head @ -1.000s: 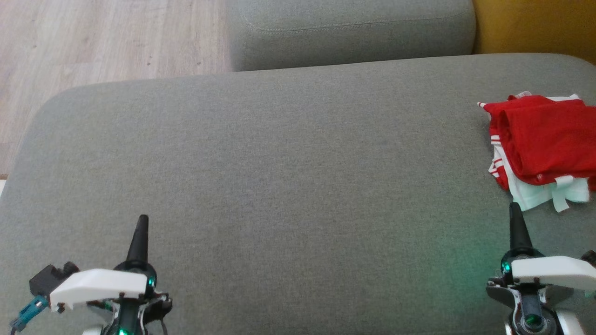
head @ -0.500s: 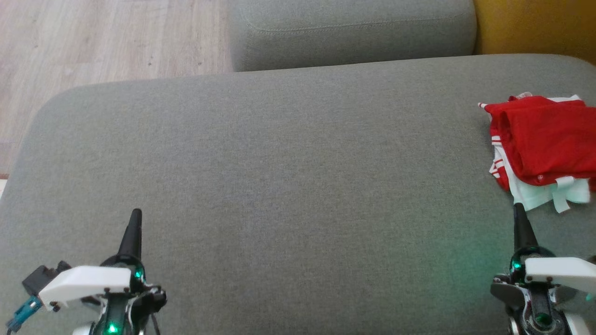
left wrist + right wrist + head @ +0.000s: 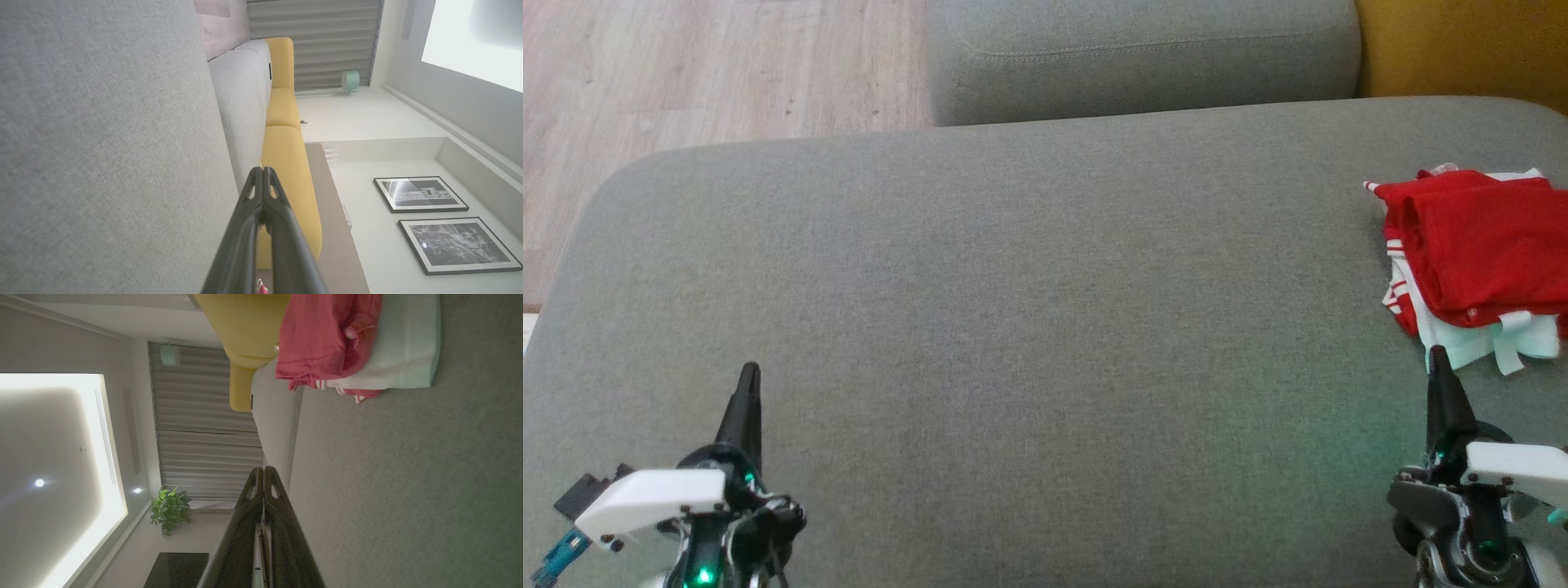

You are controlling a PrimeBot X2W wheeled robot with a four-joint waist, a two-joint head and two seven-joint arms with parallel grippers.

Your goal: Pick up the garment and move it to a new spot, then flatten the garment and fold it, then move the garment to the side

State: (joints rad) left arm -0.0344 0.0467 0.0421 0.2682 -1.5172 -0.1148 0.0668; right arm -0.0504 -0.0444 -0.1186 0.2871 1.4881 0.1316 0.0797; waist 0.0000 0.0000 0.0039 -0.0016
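The red and white garment (image 3: 1474, 253) lies folded in a small pile at the far right of the grey cushion (image 3: 1013, 310); it also shows in the right wrist view as the garment (image 3: 327, 339). My right gripper (image 3: 1437, 359) is shut and empty, its tip just short of the pile's near white edge. At the lower left, my left gripper (image 3: 750, 374) is shut and empty over bare cushion, far from the garment. Both wrist views show the fingers pressed together: left gripper (image 3: 262, 169), right gripper (image 3: 261, 469).
A second grey cushion (image 3: 1143, 57) stands behind the first, with a yellow one (image 3: 1462, 49) at the back right. Wooden floor (image 3: 711, 73) lies beyond the cushion's left and far edges. The broad middle of the grey cushion is bare fabric.
Both arms have shifted a little, the left drifting left and the right drifting slightly right. The garment lies as before.
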